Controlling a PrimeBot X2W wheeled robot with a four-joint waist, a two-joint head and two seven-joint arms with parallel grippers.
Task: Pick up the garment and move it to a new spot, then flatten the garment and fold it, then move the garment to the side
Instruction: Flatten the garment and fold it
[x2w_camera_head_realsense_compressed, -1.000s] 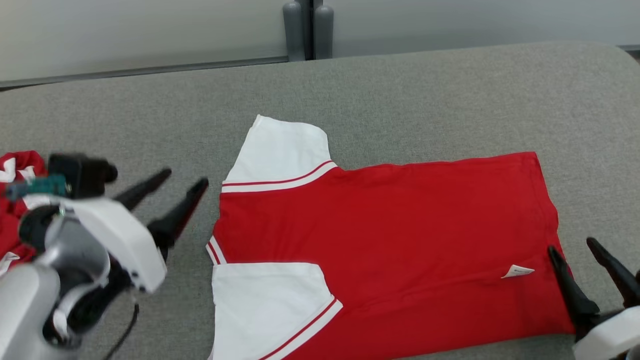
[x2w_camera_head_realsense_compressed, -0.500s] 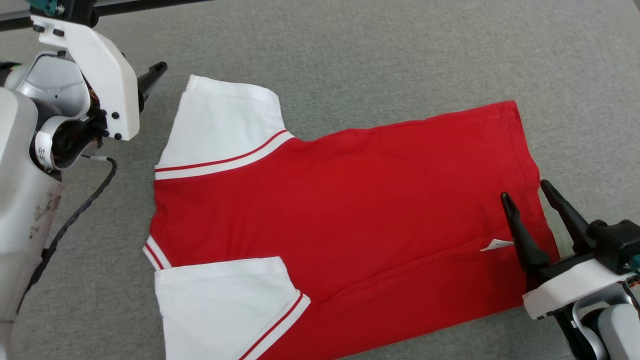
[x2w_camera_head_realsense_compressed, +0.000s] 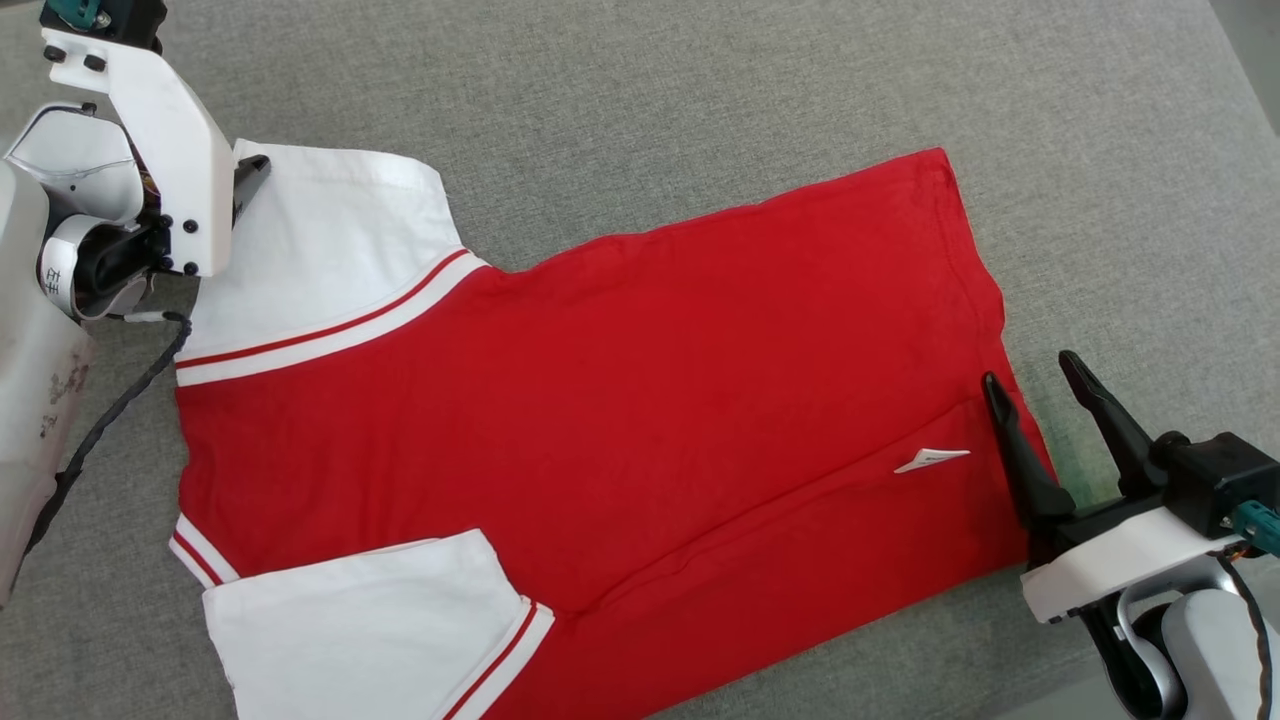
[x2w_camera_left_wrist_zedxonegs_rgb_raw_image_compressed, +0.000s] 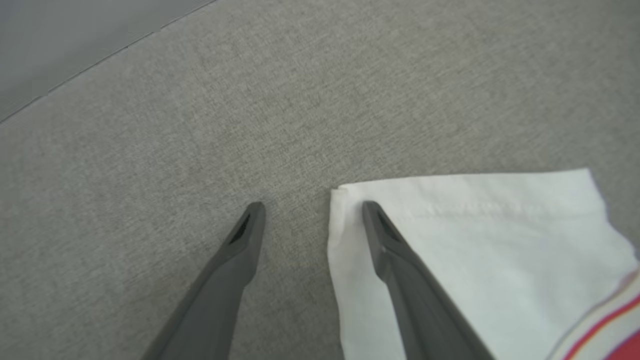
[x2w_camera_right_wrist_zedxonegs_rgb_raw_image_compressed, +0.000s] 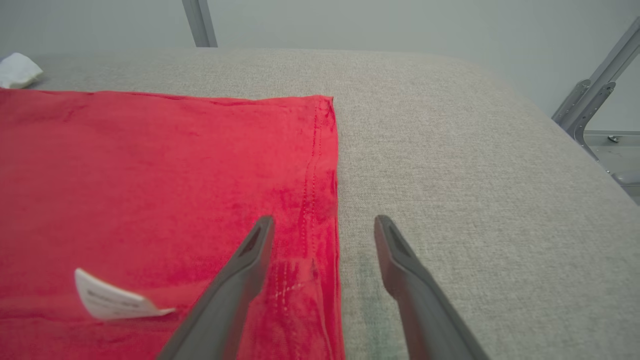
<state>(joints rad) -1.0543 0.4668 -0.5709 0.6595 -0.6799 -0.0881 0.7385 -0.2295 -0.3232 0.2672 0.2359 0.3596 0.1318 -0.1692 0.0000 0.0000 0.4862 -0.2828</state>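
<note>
Two wide-open grips straddle the shirt (x2w_camera_head_realsense_compressed: 620, 400), flat on the grey pad (x2w_camera_head_realsense_compressed: 700, 100): left gripper (x2w_camera_left_wrist_zedxonegs_rgb_raw_image_compressed: 313, 206) at its sleeve (x2w_camera_left_wrist_zedxonegs_rgb_raw_image_compressed: 475, 240) corner, right gripper (x2w_camera_right_wrist_zedxonegs_rgb_raw_image_compressed: 325, 220) at its hem (x2w_camera_right_wrist_zedxonegs_rgb_raw_image_compressed: 320, 165). Shallow pinches could slip, rumpling it.

T-shirt (x2w_camera_head_realsense_compressed: 620, 400) flat on the table (x2w_camera_head_realsense_compressed: 700, 90), lengthwise across it: sleeves to the robot's left, hem (x2w_camera_head_realsense_compressed: 975, 260) to its right. Far sleeve (x2w_camera_head_realsense_compressed: 320, 240) points away from the robot; near sleeve (x2w_camera_head_realsense_compressed: 370, 620) lies at the near left corner. Label (x2w_camera_head_realsense_compressed: 930, 460) on the body, close to the hem.

Left gripper (x2w_camera_left_wrist_zedxonegs_rgb_raw_image_compressed: 310, 207) at the far sleeve's outer corner, fingers (x2w_camera_left_wrist_zedxonegs_rgb_raw_image_compressed: 400, 260) spread: one over the cuff, the other over bare table.

Right gripper (x2w_camera_head_realsense_compressed: 1030, 370) at the hem's near end, also spread, straddling the hem edge: one finger over cloth just right of the label, the other over bare table.
</note>
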